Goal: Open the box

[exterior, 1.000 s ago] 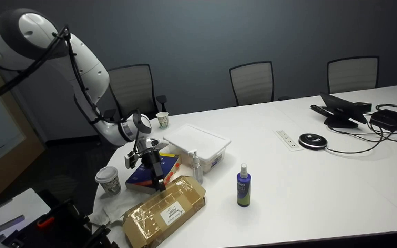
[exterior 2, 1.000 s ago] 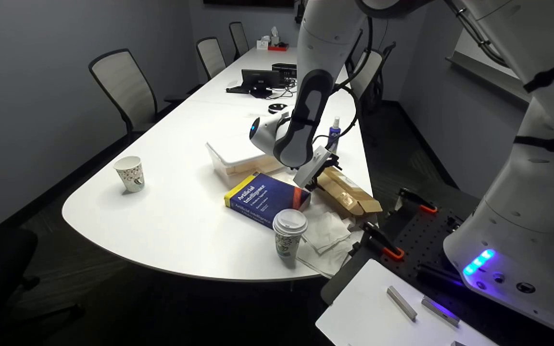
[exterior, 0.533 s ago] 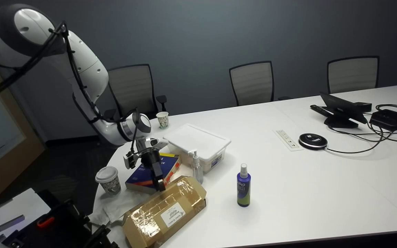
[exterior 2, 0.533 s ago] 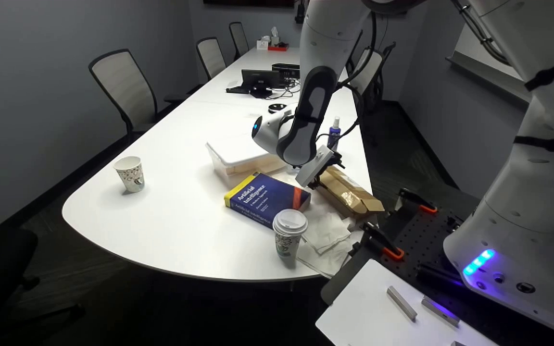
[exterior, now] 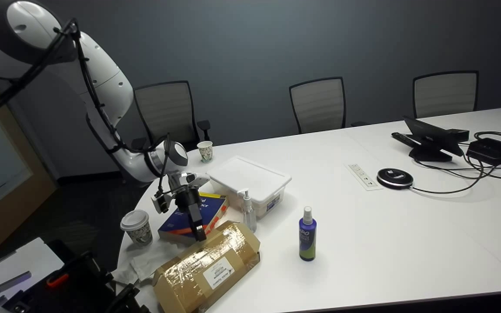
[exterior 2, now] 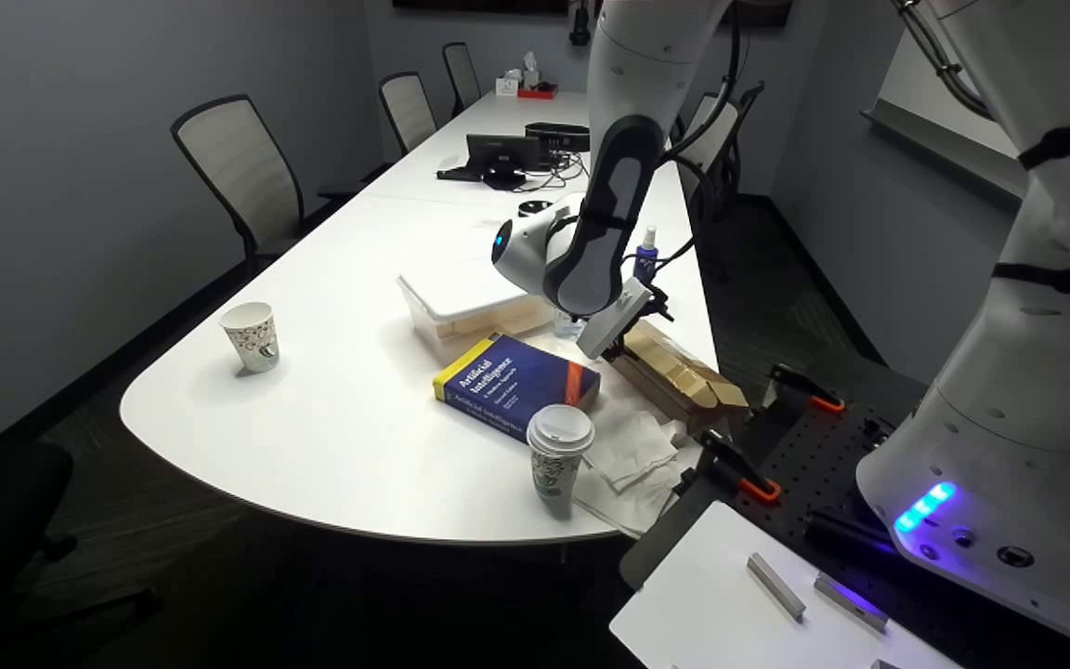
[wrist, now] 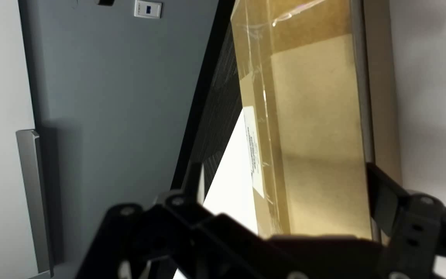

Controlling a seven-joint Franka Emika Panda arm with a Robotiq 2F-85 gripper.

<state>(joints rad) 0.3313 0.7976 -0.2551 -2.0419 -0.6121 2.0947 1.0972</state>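
The long brown cardboard box [exterior: 207, 263], taped on top with a white label, lies near the table's front edge. It also shows in the other exterior view [exterior 2: 670, 367] and fills the middle of the wrist view [wrist: 319, 116]. Its lid edge stands slightly apart from the side wall, with a narrow grey strip between. My gripper [exterior: 197, 232] is at the box's long edge on the book side. In the wrist view the gripper [wrist: 284, 170] is open with fingers wide apart. One finger is at the lid edge; the other hangs free. The box's inside is hidden.
A thick blue book [exterior 2: 516, 381] lies beside the box. A lidded plastic bin [exterior: 250, 178], a clear pump bottle [exterior: 248, 213] and a blue spray bottle [exterior: 307, 237] stand nearby. A lidded cup [exterior 2: 558, 455] and napkins [exterior 2: 628, 455] are on the arm's near side.
My gripper has shifted slightly back from the box and toward the arm base. The box's taped top appears tipped up a little, with its end flaps standing further out.
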